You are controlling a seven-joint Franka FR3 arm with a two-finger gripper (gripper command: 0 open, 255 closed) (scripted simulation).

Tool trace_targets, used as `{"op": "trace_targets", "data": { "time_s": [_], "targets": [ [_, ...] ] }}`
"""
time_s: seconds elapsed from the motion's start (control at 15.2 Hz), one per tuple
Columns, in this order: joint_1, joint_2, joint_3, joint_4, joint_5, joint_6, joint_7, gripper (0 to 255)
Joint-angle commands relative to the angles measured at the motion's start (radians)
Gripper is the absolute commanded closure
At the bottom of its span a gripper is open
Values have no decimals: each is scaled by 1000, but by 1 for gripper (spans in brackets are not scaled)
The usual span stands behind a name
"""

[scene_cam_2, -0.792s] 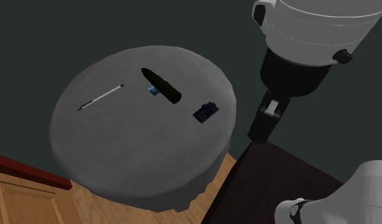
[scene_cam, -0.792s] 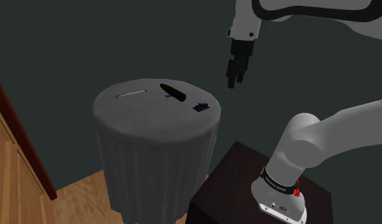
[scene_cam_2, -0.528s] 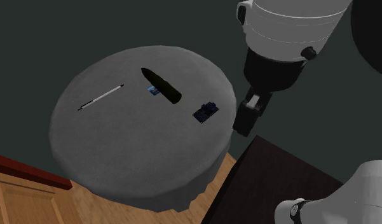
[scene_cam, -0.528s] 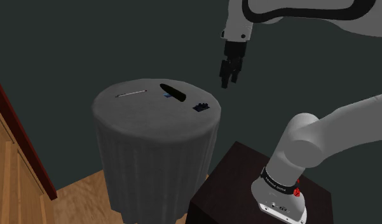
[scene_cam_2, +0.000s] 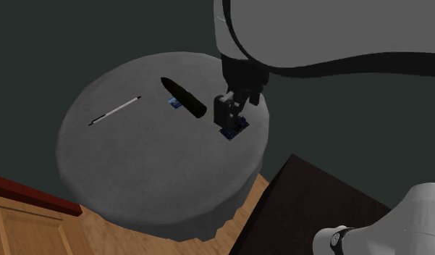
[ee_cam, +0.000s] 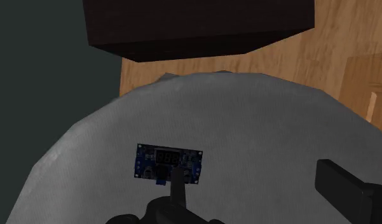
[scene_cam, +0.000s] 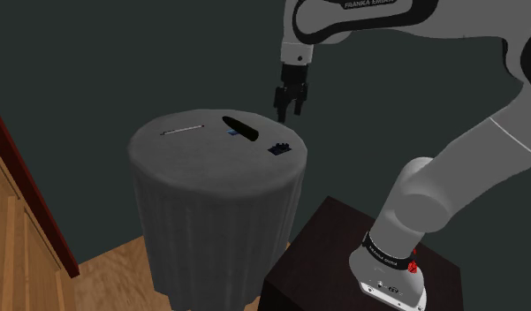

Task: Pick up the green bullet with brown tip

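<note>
End effector has swung in from beside the table to above the circuit board; jaws apart, empty. Dark bullet lies mid-table, untouched. Approach step; next, shift over the bullet, align, descend.

The round grey surface is covered in cloth. Close up it shows a fine, matt weave, and the drape falls in soft vertical pleats down its side. The dark olive bullet with a darker tip looks smooth and dull, without gleam. The small blue circuit board is flat and matt, with dark parts on it. The light plank floor and the tall cabinet show wood grain. The dark brown box-shaped stand is matt. The white arm is smooth with a soft sheen, and its all-black end effector is matt.
</note>
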Motion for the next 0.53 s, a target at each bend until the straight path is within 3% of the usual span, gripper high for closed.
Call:
{"op": "trace_targets", "data": {
  "time_s": [0.0, 0.46],
  "targets": [
    [-5, 76, -6, 46, -2, 33, 0, 0],
    [-17, 342, -20, 245, 2, 108, 10, 0]
  ]
}}
